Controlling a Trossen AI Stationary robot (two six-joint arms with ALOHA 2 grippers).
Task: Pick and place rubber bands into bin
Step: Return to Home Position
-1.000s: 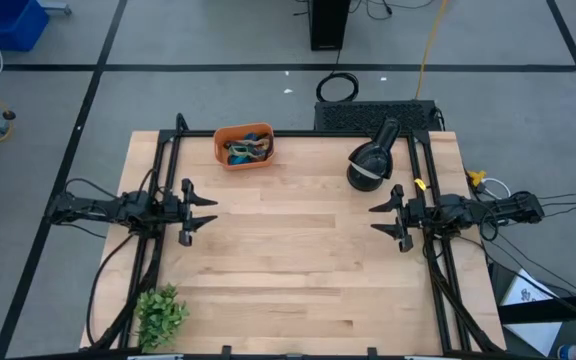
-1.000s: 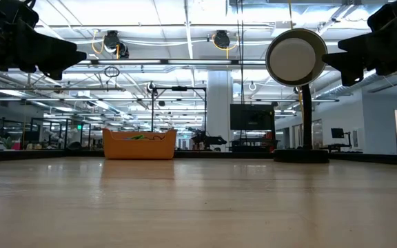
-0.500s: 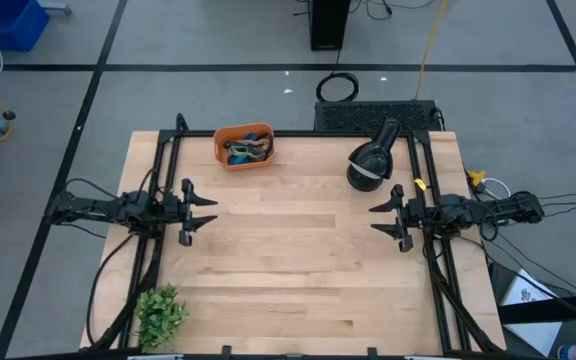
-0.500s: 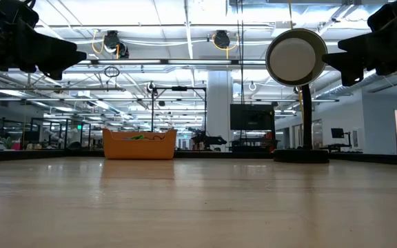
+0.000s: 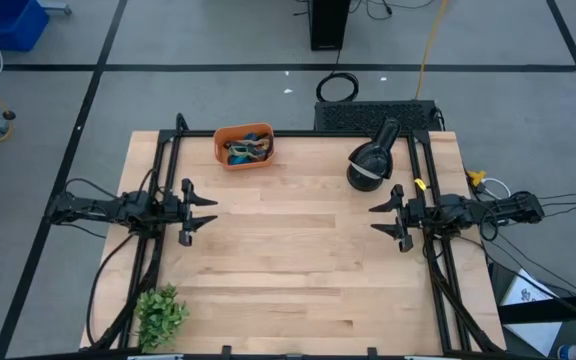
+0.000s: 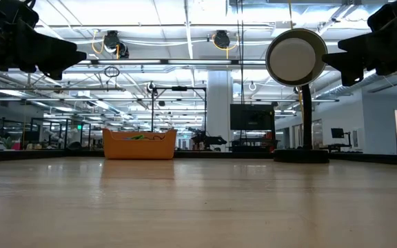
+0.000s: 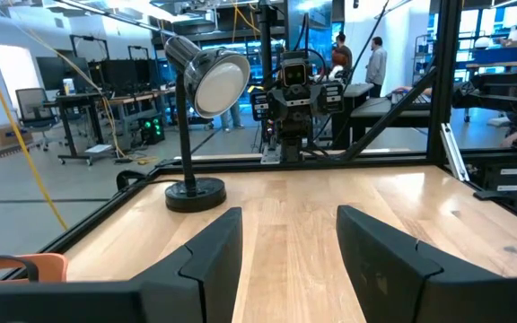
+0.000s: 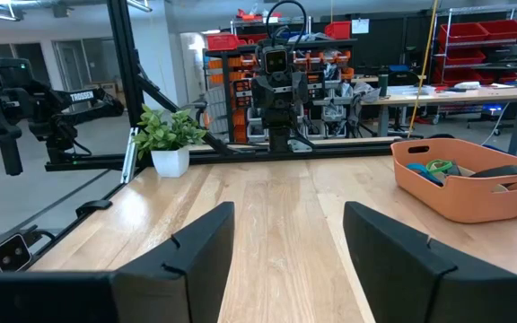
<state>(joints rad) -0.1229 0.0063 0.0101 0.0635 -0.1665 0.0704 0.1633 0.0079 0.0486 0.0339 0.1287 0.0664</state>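
Observation:
The orange bin (image 5: 244, 146) stands on its base near the table's far edge, left of the middle; it also shows in the low view (image 6: 139, 145) and the right wrist view (image 8: 469, 186). Rubber bands (image 5: 247, 148), black, blue, green and tan, lie heaped inside it (image 8: 444, 168). My left gripper (image 5: 202, 211) waits open at the table's left side, level and above the wood, with nothing between its fingers (image 7: 287, 256). My right gripper (image 5: 385, 219) waits open at the right side, facing it, also with nothing between its fingers (image 8: 287, 251).
A black desk lamp (image 5: 370, 164) stands at the far right of the table, near my right gripper. A small potted plant (image 5: 160, 315) sits at the near left corner. A black frame (image 5: 164, 160) runs along the table's left and right sides.

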